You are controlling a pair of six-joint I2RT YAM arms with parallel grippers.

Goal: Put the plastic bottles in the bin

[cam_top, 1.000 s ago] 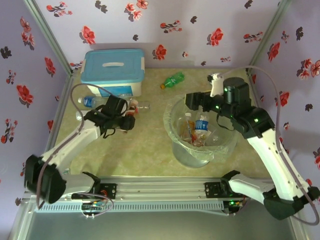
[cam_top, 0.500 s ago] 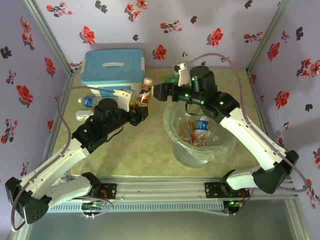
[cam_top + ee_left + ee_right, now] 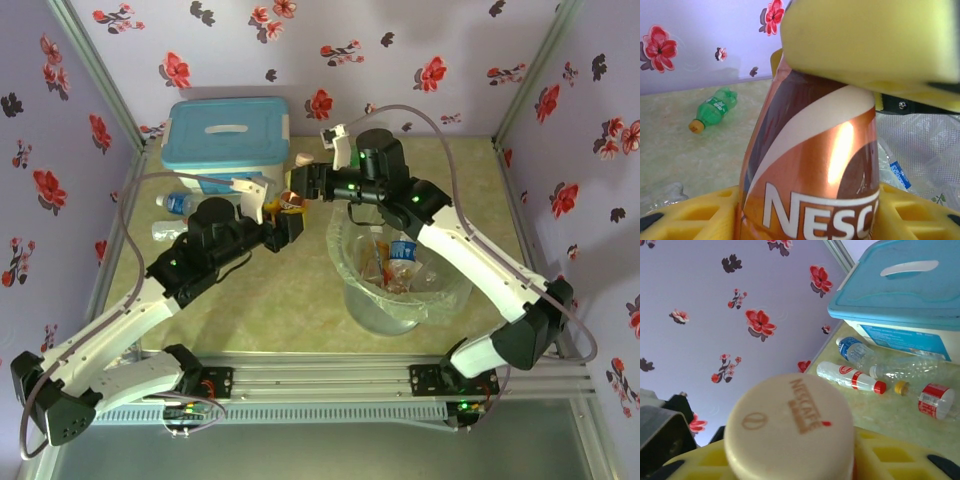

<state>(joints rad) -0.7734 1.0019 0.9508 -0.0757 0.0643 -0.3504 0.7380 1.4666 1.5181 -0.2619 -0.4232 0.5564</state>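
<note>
A brown-and-copper Nescafé bottle (image 3: 290, 204) with a cream cap (image 3: 790, 422) hangs upright in the air, left of the bin (image 3: 375, 310). My left gripper (image 3: 283, 222) (image 3: 807, 215) is shut on its body, a yellow finger on each side. My right gripper (image 3: 302, 183) (image 3: 790, 452) closes on the neck from the side, just below the cap; one of its yellow fingers (image 3: 865, 40) covers the bottle's neck. The bin holds several bottles (image 3: 402, 253). A green bottle (image 3: 714, 109) lies on the table by the back wall.
A white box with a light-blue lid (image 3: 225, 135) (image 3: 900, 295) stands at the back left. In front of it lie loose bottles: a red-capped one (image 3: 852, 377), a blue-labelled one (image 3: 856, 351) (image 3: 175, 203), a clear one (image 3: 905, 366) and a red-labelled one (image 3: 932, 400).
My left arm lifted the Nescafé bottle from beside the box toward the bin. My right arm swung left from above the bin and closed on the bottle's neck.
</note>
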